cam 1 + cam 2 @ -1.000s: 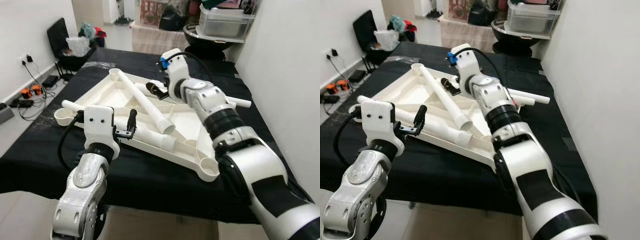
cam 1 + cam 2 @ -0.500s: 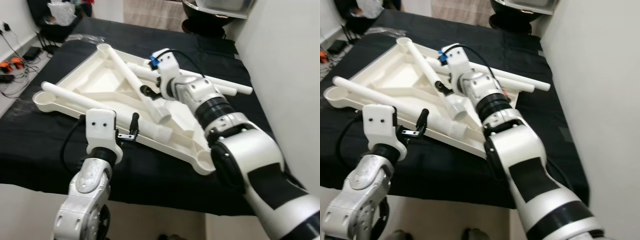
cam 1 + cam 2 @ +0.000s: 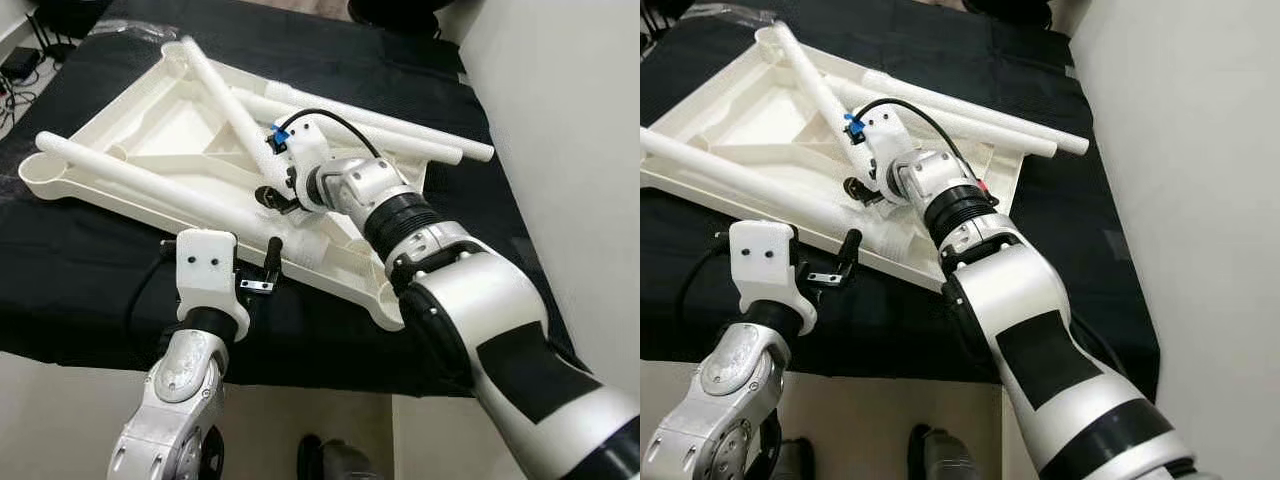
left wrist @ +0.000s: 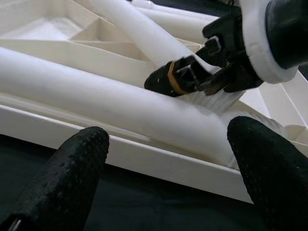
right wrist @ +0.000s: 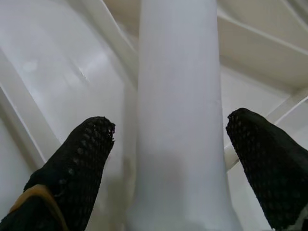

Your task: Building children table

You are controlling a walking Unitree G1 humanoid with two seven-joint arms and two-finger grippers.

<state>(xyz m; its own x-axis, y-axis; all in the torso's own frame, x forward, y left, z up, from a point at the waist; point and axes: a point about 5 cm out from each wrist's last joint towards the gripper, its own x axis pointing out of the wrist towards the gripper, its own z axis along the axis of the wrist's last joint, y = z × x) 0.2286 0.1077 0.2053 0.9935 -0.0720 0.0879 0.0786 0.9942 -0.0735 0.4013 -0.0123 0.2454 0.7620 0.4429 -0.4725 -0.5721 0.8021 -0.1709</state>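
left eye view: white tabletop (image 3: 150,130) lies upside down on the black-covered surface (image 3: 60,290), ribs facing up. Four white leg tubes: one long tube (image 3: 150,185) along the near rim, one diagonal tube (image 3: 222,100) across the ribs, two more (image 3: 400,125) at the far edge. Right gripper (image 3: 272,198) is over the diagonal tube's lower end. Left gripper (image 3: 268,265) is at the tabletop's near rim.
right eye view: same layout; right arm (image 3: 970,240) reaches across the tabletop from the wall (image 3: 1200,150) side.
left wrist view: left fingers (image 4: 72,168) apart, holding nothing, near-rim tube between them further ahead; right gripper on the tube beyond.
right wrist view: right fingers (image 5: 82,159) apart, straddling the tube (image 5: 178,120), gaps both sides, no clamp.
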